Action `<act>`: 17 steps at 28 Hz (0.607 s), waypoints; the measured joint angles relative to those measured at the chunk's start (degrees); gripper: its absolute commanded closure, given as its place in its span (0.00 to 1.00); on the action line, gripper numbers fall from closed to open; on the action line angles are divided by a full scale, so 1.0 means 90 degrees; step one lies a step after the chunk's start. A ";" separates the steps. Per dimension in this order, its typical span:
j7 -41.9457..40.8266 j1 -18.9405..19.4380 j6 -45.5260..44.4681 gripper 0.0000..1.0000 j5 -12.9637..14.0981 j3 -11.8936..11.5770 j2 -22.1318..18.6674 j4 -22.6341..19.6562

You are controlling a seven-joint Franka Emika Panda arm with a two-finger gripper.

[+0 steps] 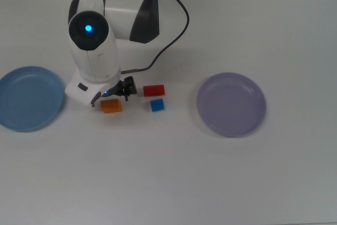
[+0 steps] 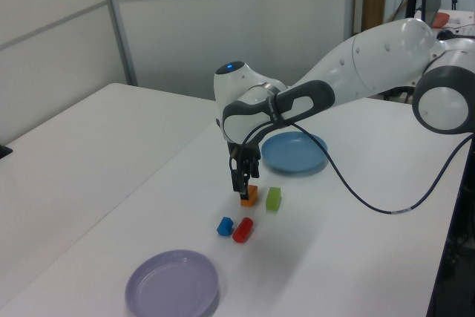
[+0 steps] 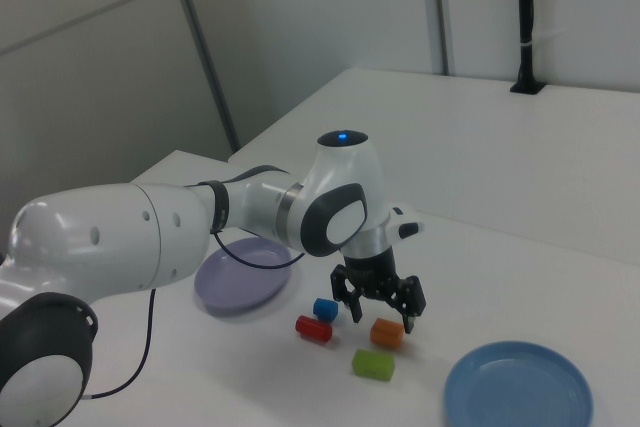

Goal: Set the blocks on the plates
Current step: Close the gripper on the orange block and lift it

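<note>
My gripper (image 3: 381,315) is open and hangs low over the orange block (image 3: 387,332), one finger on each side of it, not touching as far as I can see. In the left view the gripper (image 2: 243,185) stands just above the orange block (image 2: 249,196), with the green block (image 2: 273,198) to the left view's right. The red block (image 1: 154,90) and the blue cube (image 1: 157,105) lie close by. In the top view the arm hides the green block, and the orange block (image 1: 111,106) shows below the gripper (image 1: 110,96). The light blue plate (image 1: 29,98) and the lavender plate (image 1: 231,104) hold nothing.
The arm's black cable (image 1: 176,9) loops over the white table behind the wrist. In the left view, a desk with equipment (image 2: 397,76) stands beyond the table's far edge. A black post (image 3: 525,22) rises at the back in the right view.
</note>
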 measured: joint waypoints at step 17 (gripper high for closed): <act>0.0103 0.0000 0.0220 0.54 -0.0001 0.0000 0.0095 0.0000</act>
